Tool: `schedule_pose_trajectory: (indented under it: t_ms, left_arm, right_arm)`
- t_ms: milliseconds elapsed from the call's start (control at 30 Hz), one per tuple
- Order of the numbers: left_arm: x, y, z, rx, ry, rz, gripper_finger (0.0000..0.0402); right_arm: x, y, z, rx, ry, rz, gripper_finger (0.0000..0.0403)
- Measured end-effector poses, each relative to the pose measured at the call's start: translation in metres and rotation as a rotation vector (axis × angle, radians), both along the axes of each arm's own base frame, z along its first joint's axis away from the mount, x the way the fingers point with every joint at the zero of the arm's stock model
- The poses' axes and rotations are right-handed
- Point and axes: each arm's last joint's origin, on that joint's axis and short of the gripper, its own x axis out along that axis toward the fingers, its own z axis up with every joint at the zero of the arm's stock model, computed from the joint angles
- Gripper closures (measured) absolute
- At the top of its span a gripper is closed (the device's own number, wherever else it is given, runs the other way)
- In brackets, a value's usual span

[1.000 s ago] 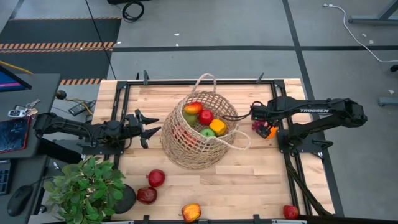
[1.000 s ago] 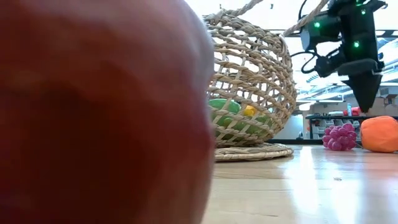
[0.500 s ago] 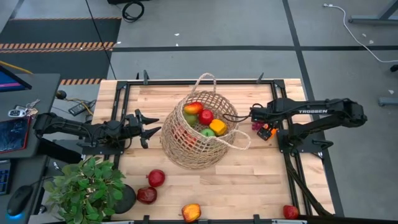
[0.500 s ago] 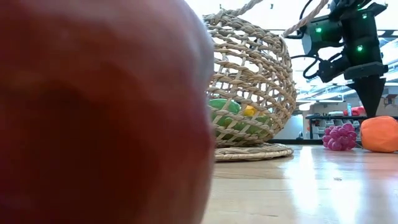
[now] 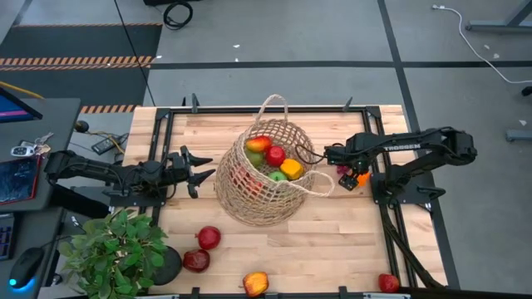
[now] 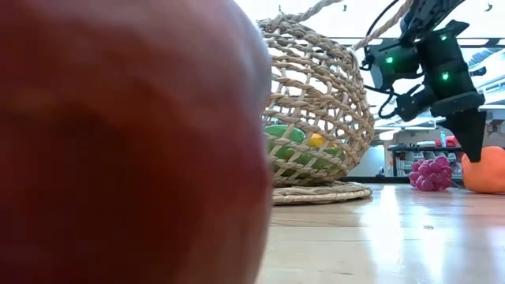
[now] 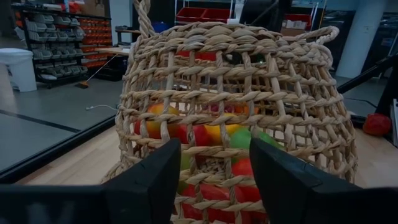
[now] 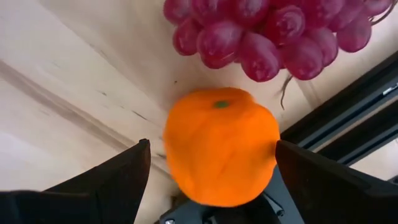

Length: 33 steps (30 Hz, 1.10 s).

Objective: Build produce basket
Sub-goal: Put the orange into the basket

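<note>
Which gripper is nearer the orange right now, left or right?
Right. The right gripper hangs open directly over the orange, one finger on either side, beside the grape bunch. The left gripper waits across the basket, far from it.

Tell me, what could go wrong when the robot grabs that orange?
The orange sits between the right gripper's open fingers, close to the table's black edge rail; a poor squeeze might pop it out and send it rolling. The grapes lie right beside it and could get bumped. The basket already holds fruit, so a dropped orange might bounce off.
</note>
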Motion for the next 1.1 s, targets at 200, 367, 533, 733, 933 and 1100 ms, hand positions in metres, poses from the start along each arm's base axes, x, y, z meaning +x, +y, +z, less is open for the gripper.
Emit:
schedule_pose_trajectory:
  t_ms: [200,367,533,733,933,1100]
  left_arm:
    - [0.000,0.000,0.000,0.000,-0.001,0.000,0.0206]
    - [0.000,0.000,0.000,0.000,0.000,0.000,0.0201]
    - [0.000,0.000,0.000,0.000,-0.001,0.000,0.0204]
    - [0.000,0.000,0.000,0.000,0.000,0.000,0.0206]
    - [0.000,0.000,0.000,0.000,0.000,0.000,0.0201]
    - [0.000,0.000,0.000,0.000,0.000,0.000,0.0206]
  right_arm:
    - [0.006,-0.001,-0.012,0.023,0.076,0.003,0.0054]
    - [0.008,-0.002,-0.018,0.046,0.127,0.014,0.0054]
    - [0.007,-0.001,-0.017,0.045,0.124,0.016,0.0056]
    - [0.007,-0.002,-0.017,0.039,0.125,0.021,0.0085]
    - [0.007,-0.002,-0.017,0.037,0.125,0.022,0.0124]
    - [0.008,-0.002,-0.002,0.026,0.104,0.025,0.0124]
